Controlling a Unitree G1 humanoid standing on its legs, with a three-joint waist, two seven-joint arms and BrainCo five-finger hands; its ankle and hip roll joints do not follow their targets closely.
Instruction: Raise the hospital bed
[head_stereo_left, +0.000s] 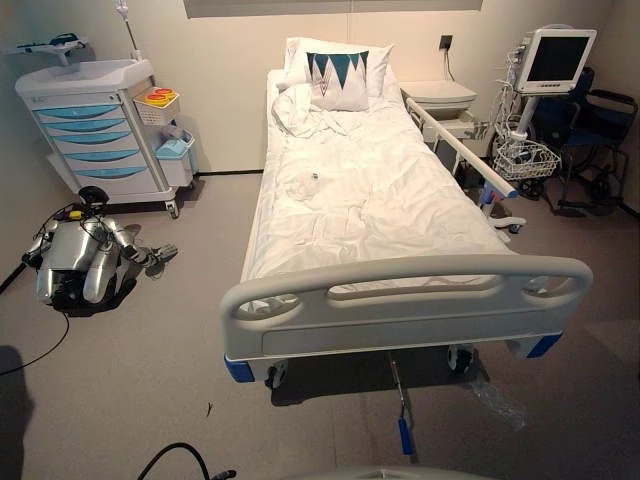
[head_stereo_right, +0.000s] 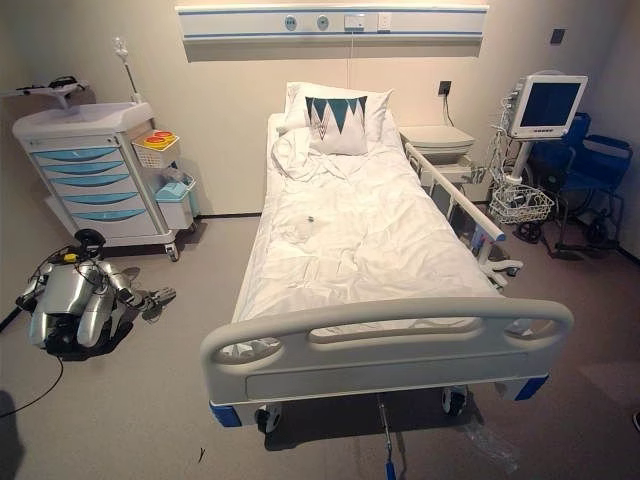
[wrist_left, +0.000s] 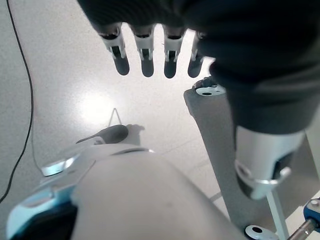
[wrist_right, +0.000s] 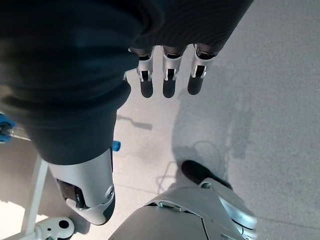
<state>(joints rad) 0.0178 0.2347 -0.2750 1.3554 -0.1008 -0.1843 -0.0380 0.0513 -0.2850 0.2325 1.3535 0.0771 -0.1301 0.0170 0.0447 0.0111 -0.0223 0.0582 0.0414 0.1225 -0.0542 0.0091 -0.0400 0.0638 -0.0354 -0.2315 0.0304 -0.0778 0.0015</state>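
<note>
hospital bed, white sheet, patterned pillow

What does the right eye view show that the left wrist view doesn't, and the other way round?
Right eye view: the whole bed, its pillow, a drawer cart and a monitor. Left wrist view: the left hand, fingers straight, hanging above the floor. Both: that grey floor.

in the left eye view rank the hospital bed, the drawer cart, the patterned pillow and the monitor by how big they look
1. hospital bed
2. drawer cart
3. patterned pillow and monitor look about alike; both stand far from the camera, so I won't rank them.
</note>
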